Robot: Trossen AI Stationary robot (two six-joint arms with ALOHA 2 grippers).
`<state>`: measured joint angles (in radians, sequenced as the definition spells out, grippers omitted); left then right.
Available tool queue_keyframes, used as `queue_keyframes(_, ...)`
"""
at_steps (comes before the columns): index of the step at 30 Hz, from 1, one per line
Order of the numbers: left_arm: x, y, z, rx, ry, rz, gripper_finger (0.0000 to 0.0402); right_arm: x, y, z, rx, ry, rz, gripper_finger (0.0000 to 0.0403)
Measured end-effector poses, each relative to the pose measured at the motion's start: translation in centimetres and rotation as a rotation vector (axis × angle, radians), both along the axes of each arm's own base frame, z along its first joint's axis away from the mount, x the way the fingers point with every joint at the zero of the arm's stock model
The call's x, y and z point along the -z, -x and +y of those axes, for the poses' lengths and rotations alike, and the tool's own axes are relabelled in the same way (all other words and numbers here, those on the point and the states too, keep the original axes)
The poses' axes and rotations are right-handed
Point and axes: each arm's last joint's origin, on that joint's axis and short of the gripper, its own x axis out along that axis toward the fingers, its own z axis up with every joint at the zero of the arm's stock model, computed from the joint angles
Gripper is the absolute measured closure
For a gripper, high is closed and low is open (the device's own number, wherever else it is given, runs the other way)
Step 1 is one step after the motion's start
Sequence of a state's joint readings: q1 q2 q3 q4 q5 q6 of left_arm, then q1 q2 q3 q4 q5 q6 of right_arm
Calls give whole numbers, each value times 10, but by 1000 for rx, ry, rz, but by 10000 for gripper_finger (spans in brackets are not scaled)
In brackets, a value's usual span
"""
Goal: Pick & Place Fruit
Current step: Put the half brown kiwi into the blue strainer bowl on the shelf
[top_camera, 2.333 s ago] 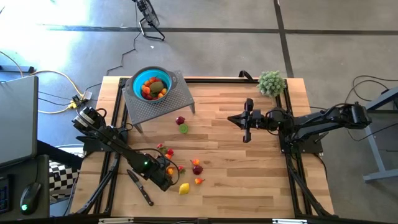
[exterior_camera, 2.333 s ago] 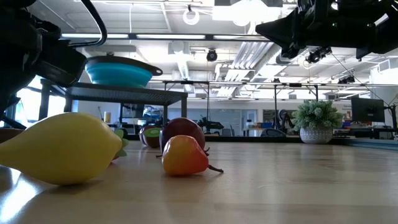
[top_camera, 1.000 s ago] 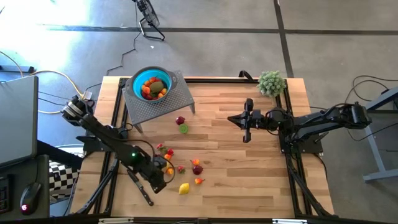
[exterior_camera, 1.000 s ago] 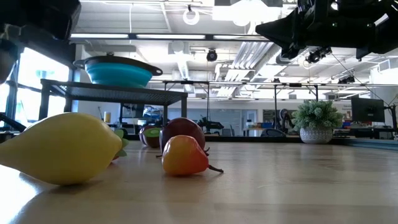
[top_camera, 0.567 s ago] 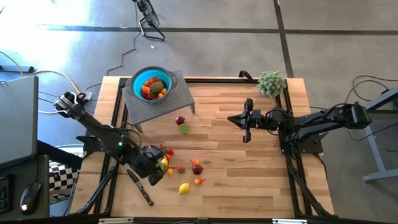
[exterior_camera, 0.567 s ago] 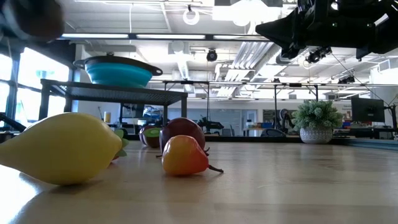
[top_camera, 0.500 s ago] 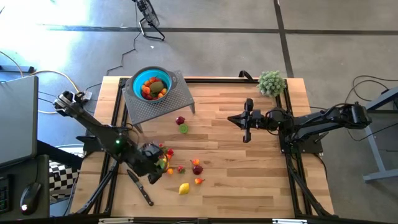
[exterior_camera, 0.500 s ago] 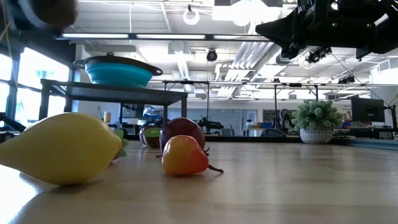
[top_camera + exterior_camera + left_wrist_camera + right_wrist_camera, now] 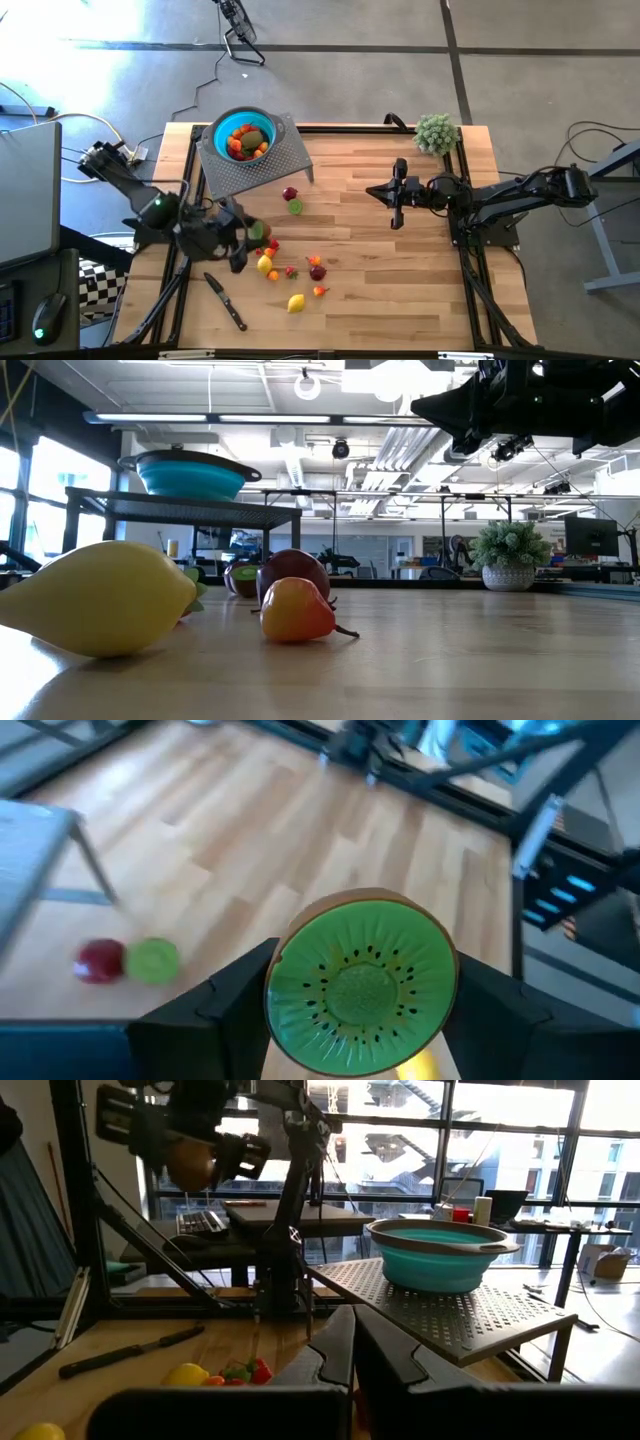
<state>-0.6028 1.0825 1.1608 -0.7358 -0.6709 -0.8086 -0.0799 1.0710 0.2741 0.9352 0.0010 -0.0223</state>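
My left gripper (image 9: 250, 234) hangs above the table's left part, shut on a kiwi half (image 9: 360, 985) whose green cut face looks toward the wrist camera. Loose fruit lies below on the wood: a yellow piece (image 9: 265, 264), a lemon (image 9: 296, 302), several small red and orange ones (image 9: 317, 268), and a maroon one with a lime one (image 9: 292, 200) farther back. The teal bowl (image 9: 243, 138) holds several fruits and stands on a perforated grey rack (image 9: 270, 165). My right gripper (image 9: 397, 195) waits shut above the table's right half. My left gripper pinches the kiwi half between its two fingers (image 9: 225, 1010), which sit on opposite sides of its brown rim (image 9: 272, 982). The fingers slant downward. The kiwi half is lifted clear of the table, its brown round side (image 9: 190, 1165) showing in the right wrist view.
A black-handled knife (image 9: 225, 300) lies near the front left corner. A fuzzy pale green plant ball (image 9: 436, 132) stands at the back right. Bare wood lies between the two arms and along the front right.
My left gripper has risen from among the loose fruit with the kiwi half and gone toward the table's far edge, turning as it went. The kiwi half is now lifted clear. The fruit on the table has stayed put.
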Motion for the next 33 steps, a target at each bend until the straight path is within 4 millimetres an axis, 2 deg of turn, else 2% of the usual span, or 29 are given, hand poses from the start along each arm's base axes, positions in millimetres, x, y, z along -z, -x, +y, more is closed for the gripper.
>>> queue_keyframes(6,-16,3,35,-134,-57,58,174,0,0,0,0,0,0,400)
queue_keyframes(20,-19,1,121,-518,-119,205,174,0,0,0,1,5,1,400)
queue_keyframes(27,-19,11,168,-741,-151,259,174,0,0,0,1,8,1,400)
queue_keyframes(33,-18,24,198,-876,-94,277,174,0,0,0,4,26,2,400)
